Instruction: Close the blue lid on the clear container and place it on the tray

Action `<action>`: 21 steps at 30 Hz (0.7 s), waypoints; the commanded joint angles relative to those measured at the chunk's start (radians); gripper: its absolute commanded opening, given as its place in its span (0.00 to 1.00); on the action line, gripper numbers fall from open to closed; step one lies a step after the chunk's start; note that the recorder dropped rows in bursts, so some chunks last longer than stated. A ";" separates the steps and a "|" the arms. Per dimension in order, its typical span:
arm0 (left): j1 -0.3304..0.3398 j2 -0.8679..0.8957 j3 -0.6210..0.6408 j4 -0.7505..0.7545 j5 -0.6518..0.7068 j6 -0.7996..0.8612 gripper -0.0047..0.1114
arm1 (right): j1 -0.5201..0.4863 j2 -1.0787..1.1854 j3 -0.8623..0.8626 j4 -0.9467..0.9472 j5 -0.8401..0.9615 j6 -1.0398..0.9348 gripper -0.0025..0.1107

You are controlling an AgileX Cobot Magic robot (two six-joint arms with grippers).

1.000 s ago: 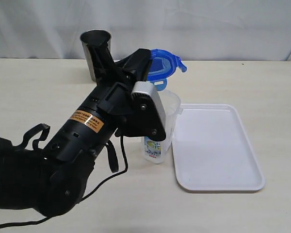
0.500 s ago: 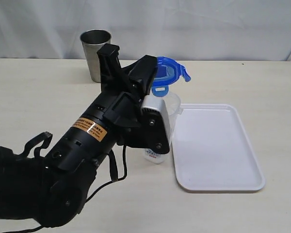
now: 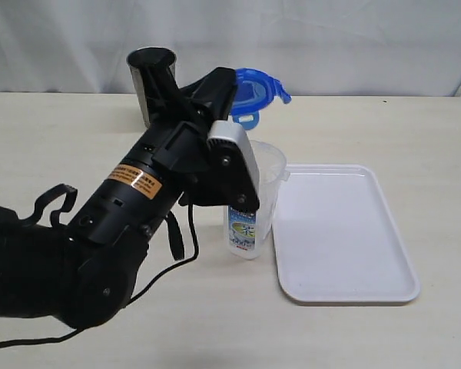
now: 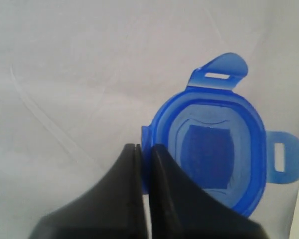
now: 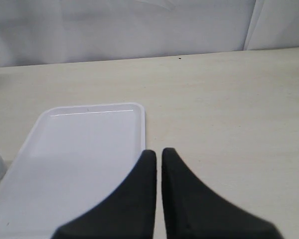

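The blue lid (image 3: pixel 255 92) hangs in the air above and behind the clear container (image 3: pixel 266 181), tilted toward the camera. My left gripper (image 3: pixel 229 98) is shut on the lid's edge; in the left wrist view the lid (image 4: pixel 217 149) sits beside the pinched jaws of the left gripper (image 4: pixel 145 149), with two tabs sticking out. The container stands upright on the table, its printed label (image 3: pixel 243 231) low on the side, partly hidden behind my left arm. The white tray (image 3: pixel 346 231) lies just right of it. My right gripper (image 5: pixel 158 152) is shut on nothing, near the tray (image 5: pixel 84 154).
A grey steel cup (image 3: pixel 147 65) stands at the back of the table behind my left arm. My bulky black left arm (image 3: pixel 131 207) covers the left foreground. A white curtain backs the table.
The left gripper dipped down and right with the lid half a second ago, then lifted it up and back to the left. Container and tray have not moved.
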 commanded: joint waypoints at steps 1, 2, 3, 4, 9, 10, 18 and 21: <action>0.025 -0.004 -0.017 -0.007 -0.014 -0.023 0.04 | 0.001 -0.004 0.002 -0.001 -0.003 -0.001 0.06; 0.025 -0.004 -0.017 -0.007 -0.014 -0.023 0.04 | 0.001 -0.004 0.002 -0.001 -0.003 -0.001 0.06; 0.025 -0.004 -0.017 -0.007 -0.014 -0.026 0.04 | 0.001 -0.004 0.002 -0.001 -0.003 -0.001 0.06; 0.025 -0.004 -0.017 -0.001 0.001 -0.028 0.04 | 0.001 -0.004 0.002 -0.001 -0.003 -0.001 0.06; 0.025 -0.004 -0.017 0.005 0.073 -0.028 0.04 | 0.001 -0.004 0.002 -0.001 -0.003 -0.001 0.06; 0.025 -0.004 -0.017 0.003 0.073 -0.028 0.04 | 0.001 -0.004 0.002 -0.001 -0.003 -0.001 0.06; 0.025 -0.004 -0.017 -0.001 0.101 -0.028 0.04 | 0.001 -0.004 0.002 -0.001 -0.003 -0.001 0.06; 0.025 -0.004 -0.017 -0.001 0.126 -0.028 0.04 | 0.001 -0.004 0.002 -0.001 -0.003 -0.001 0.06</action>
